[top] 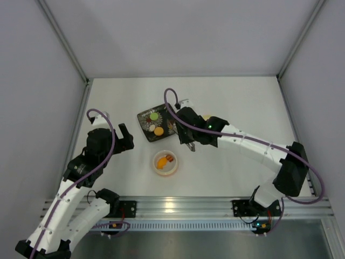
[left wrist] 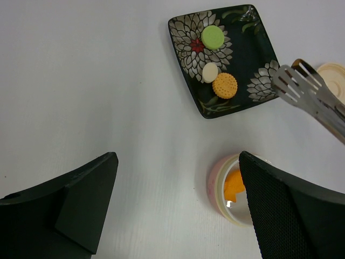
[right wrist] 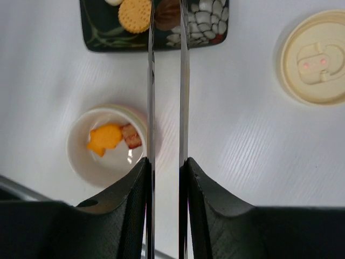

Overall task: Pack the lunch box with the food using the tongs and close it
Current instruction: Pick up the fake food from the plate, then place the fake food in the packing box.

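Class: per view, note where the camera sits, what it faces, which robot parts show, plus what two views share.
Top external: overhead behind the bases, facing the table; left arm, right arm show.
Left wrist: above the open left tool, facing plate, lunch box.
Right wrist: behind the right tool, looking down along the tongs.
Both wrists share the lunch box.

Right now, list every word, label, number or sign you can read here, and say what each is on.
None: no readable text in any view.
The lid: a raised mark with two pink dots, no letters or numbers.
The plate: flower pattern only, no writing.
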Robot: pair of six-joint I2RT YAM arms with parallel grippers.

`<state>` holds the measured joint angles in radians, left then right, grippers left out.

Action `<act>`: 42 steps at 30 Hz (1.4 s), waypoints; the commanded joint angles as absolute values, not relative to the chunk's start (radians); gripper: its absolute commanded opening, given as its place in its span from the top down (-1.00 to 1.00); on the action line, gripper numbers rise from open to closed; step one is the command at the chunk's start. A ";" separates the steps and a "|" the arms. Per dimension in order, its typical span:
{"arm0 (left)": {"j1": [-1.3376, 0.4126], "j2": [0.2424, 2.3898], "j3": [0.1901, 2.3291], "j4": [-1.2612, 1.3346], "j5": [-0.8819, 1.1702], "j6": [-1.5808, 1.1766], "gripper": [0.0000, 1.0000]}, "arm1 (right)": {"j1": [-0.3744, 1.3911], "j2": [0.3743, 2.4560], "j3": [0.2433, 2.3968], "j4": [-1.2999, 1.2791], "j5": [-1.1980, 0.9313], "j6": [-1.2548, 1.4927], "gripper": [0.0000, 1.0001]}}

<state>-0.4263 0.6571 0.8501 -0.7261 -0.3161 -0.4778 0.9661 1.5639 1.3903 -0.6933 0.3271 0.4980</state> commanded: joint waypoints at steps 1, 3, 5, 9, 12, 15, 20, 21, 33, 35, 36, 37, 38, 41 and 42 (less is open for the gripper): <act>-0.431 0.652 0.845 -0.718 -0.327 -0.486 -0.98 | 1.051 1.424 1.339 -0.657 0.322 0.531 0.52; -0.430 0.652 0.845 -0.716 -0.324 -0.485 -0.98 | 1.104 1.387 1.295 -0.657 0.327 0.554 0.52; -0.431 0.652 0.845 -0.716 -0.322 -0.485 -0.98 | 1.144 1.338 1.254 -0.658 0.339 0.572 0.52; -0.431 0.649 0.845 -0.716 -0.322 -0.485 -0.98 | 1.248 1.279 1.192 -0.664 0.353 0.621 0.51; -0.431 0.650 0.845 -0.715 -0.321 -0.486 -0.98 | 1.293 1.247 1.146 -0.666 0.360 0.650 0.51; -0.431 0.650 0.847 -0.716 -0.321 -0.485 -0.98 | 1.334 1.224 1.111 -0.664 0.373 0.681 0.50; -0.431 0.652 0.845 -0.715 -0.322 -0.485 -0.98 | 1.387 1.221 1.077 -0.661 0.385 0.713 0.48; -0.433 0.652 0.845 -0.715 -0.324 -0.485 -0.98 | 1.391 1.224 1.075 -0.661 0.388 0.718 0.48; -0.433 0.653 0.845 -0.716 -0.324 -0.485 -0.98 | 1.439 1.206 1.055 -0.709 0.440 0.762 0.39; -0.433 0.652 0.845 -0.716 -0.324 -0.485 -0.98 | 1.445 1.200 1.057 -0.715 0.445 0.767 0.38; -0.433 0.652 0.847 -0.716 -0.325 -0.485 -0.98 | 1.445 1.198 1.057 -0.718 0.448 0.769 0.37; -0.431 0.650 0.845 -0.718 -0.325 -0.485 -0.98 | 1.447 1.193 1.057 -0.721 0.451 0.769 0.35; -0.431 0.652 0.845 -0.716 -0.325 -0.485 -0.98 | 1.450 1.193 1.055 -0.722 0.451 0.770 0.33; -0.433 0.652 0.845 -0.715 -0.324 -0.485 -0.98 | 1.456 1.190 1.058 -0.729 0.451 0.773 0.30; -0.431 0.652 0.845 -0.716 -0.324 -0.485 -0.98 | 1.457 1.190 1.060 -0.730 0.453 0.773 0.29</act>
